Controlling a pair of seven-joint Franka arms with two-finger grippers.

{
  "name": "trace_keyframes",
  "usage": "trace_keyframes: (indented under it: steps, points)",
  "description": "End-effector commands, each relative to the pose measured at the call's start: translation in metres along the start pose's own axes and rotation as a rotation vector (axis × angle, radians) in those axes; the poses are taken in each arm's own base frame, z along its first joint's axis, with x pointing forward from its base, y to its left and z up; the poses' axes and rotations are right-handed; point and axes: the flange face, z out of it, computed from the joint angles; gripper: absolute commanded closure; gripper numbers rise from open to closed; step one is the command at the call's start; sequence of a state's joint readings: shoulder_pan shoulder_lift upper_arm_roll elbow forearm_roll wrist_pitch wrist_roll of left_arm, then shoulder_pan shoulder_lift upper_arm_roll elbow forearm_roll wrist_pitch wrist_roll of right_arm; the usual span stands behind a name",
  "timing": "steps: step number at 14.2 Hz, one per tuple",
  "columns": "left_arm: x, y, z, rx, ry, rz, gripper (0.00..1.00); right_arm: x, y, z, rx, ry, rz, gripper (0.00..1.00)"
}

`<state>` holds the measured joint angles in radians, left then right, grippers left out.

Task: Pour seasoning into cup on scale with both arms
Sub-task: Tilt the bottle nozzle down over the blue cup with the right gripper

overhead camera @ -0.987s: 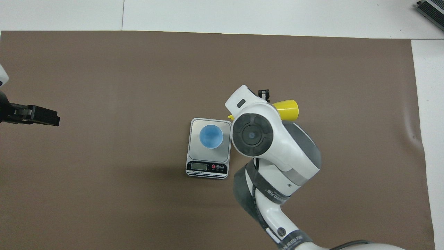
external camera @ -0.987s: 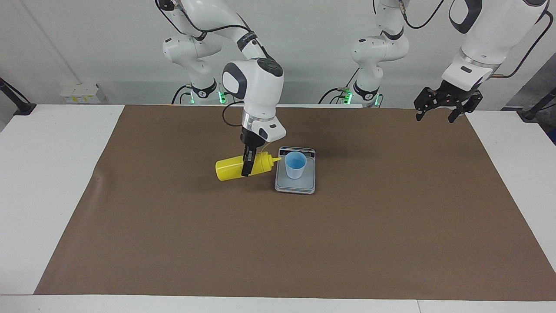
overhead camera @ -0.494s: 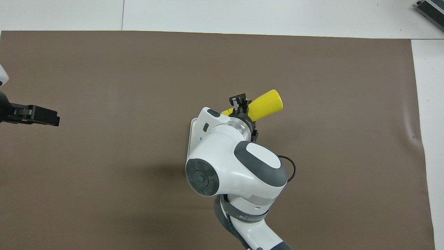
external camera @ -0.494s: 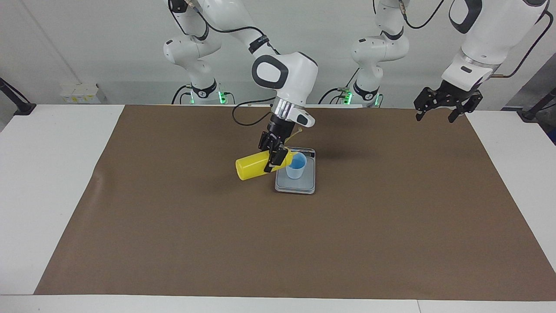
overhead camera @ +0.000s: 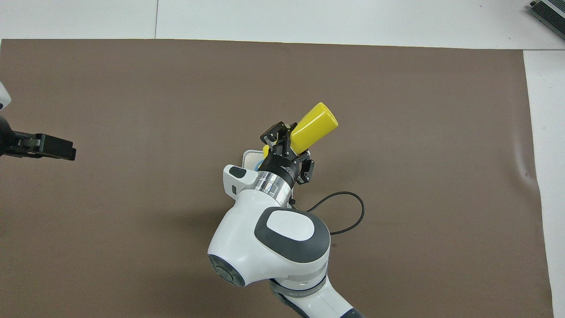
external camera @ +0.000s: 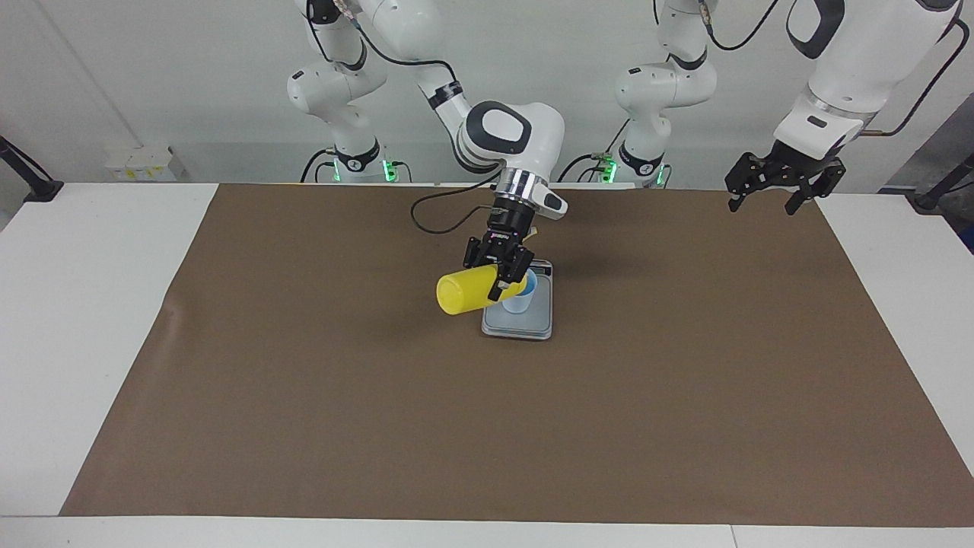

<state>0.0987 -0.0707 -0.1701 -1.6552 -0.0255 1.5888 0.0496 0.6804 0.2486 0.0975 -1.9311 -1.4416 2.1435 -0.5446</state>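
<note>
Nearest the robots, your right tool (external camera: 500, 272) pinches the yellow squeeze bottle (external camera: 475, 290) near its nozzle end, tipped nozzle-down over the blue cup (external camera: 522, 293) on the scale (external camera: 533, 326); base angled up toward the right arm's end. Pour depends on the nozzle staying over the cup mouth. Left tool (external camera: 775, 183) waits spread, over the counter's (external camera: 91, 320) edge, well apart.

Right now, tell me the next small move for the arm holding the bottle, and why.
Probably tip the bottle a little further, nozzle down. The right gripper holds it tilted over the cup on the scale, its nozzle end at the rim, so pouring looks close. The left gripper waits.
</note>
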Motion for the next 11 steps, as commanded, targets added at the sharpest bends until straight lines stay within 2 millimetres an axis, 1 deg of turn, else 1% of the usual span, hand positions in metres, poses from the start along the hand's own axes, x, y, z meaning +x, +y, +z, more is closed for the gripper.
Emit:
trace_keyframes:
  steps: [1, 2, 3, 4, 10, 11]
  points:
    - [-0.007, -0.004, -0.005, 0.014, -0.005, 0.005, 0.0, 0.008, -0.024, -0.019, -0.116, -0.076, -0.039, 1.0]
    - [-0.007, -0.004, -0.005, 0.014, -0.005, 0.005, 0.0, 0.019, -0.031, -0.025, -0.158, -0.101, -0.039, 1.0]
    - [-0.007, -0.004, -0.005, 0.014, -0.005, 0.005, 0.0, 0.024, -0.041, -0.024, -0.19, -0.136, -0.023, 1.0]
    - [-0.007, -0.004, -0.005, 0.014, -0.004, 0.005, 0.0, 0.025, -0.046, -0.022, -0.205, -0.159, -0.014, 1.0]
    - [-0.007, -0.004, -0.005, 0.014, -0.005, 0.005, 0.0, 0.023, -0.043, -0.022, -0.205, -0.162, 0.002, 1.0]
    - [-0.007, -0.004, -0.005, 0.014, -0.005, 0.005, 0.0, 0.02, -0.041, -0.022, -0.205, -0.16, 0.009, 1.0]
